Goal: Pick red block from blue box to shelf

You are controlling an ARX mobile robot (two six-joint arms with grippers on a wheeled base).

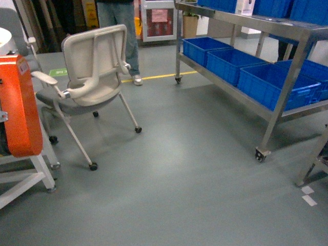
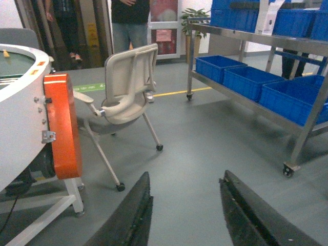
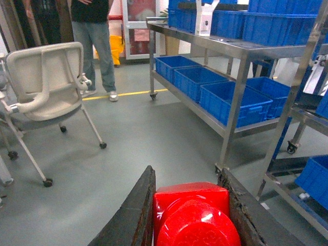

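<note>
Right wrist view: fingers (image 3: 192, 215) pinch the glossy red block (image 3: 192, 212), stud facing the camera; left fingers (image 2: 184, 215) spread.

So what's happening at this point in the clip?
The right gripper is shut on the red block, which sits between its fingers. The left gripper is open and empty. The robot faces open floor, with the shelf ahead on the right holding dark blue crates, so the block is not yet placed. A chair stands on the left, a person behind it.
</note>
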